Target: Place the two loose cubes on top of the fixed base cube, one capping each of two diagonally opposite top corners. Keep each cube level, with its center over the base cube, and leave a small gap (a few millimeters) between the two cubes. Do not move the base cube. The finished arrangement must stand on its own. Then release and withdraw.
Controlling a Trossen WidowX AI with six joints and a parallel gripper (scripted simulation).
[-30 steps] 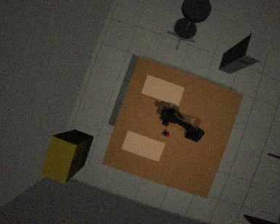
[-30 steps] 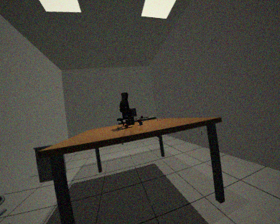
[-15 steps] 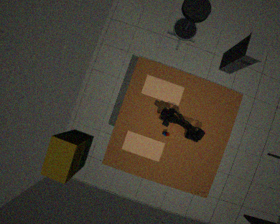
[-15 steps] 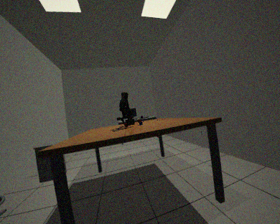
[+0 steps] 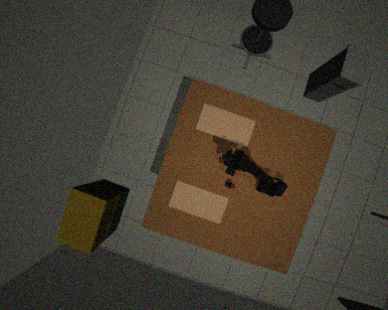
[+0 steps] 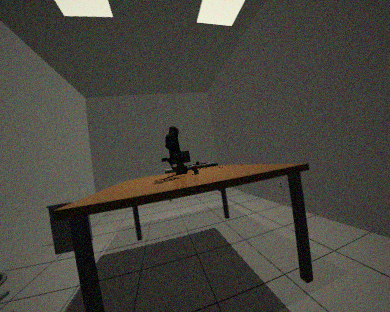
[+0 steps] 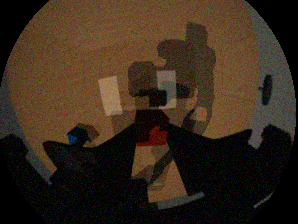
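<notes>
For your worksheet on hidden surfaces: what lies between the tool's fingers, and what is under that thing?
The tool is shut on a red cube. The orange table spreads beyond it, but the fingers cover whatever is directly beneath the cube. A blue cube sits apart.

Overhead, low side, wrist; table (image 5: 305, 149) shared

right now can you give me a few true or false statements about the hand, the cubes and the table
1. The hand is shut on a red cube. True.
2. The table has a green top. False: it is orange-brown.
3. A blue cube shows left of the hand in the wrist view. True.
4. The yellow box stands on the table. False: it stands on the floor beside it.
5. The arm hangs from the ceiling. False: it sits on the table.
</notes>
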